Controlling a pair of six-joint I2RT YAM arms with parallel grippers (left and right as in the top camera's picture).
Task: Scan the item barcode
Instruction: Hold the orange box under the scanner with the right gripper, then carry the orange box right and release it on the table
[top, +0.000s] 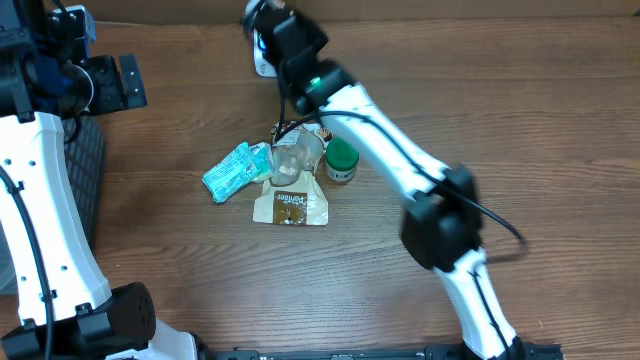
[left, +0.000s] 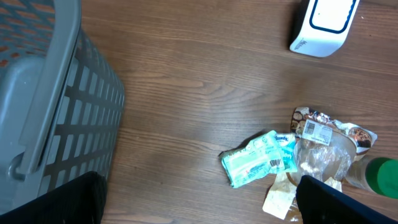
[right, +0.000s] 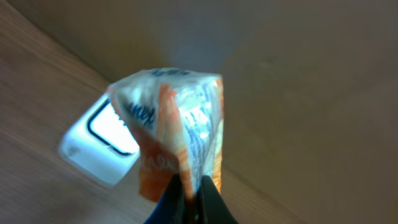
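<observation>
From overhead, the right arm reaches across the table (top: 500, 120) to its far edge, where the right gripper (top: 272, 28) hangs over the white scanner (top: 262, 62). What it holds cannot be made out from here. Mid-table sits a small heap: a teal bag (top: 235, 170), a clear cup (top: 296, 158), a green-lidded jar (top: 342, 160) and a brown pouch (top: 290, 206), all touching or overlapping. The left gripper (top: 112, 85) is at the far left, above a grey basket (top: 88, 170).

The left wrist view shows the left gripper's dark fingers (left: 56, 199) spread wide at the bottom corners, with nothing between them. The basket's slotted wall fills the left side, the scanner lies at the top right, and the heap sits at the lower right. A flat pack with a white barcode label (left: 314, 129) lies just behind the cup.

The right wrist view shows the right gripper (right: 191, 190) clamped tight on the lower edge of the packet (right: 174, 124). The packet is a glossy, crinkled plastic wrapper in orange and white with blue lettering, and it stands upright above the fingers. It is held in the air, and the scanner is beside and below it on the left. The scanner's dark-rimmed window shows bright. No barcode can be made out on the side that shows.
</observation>
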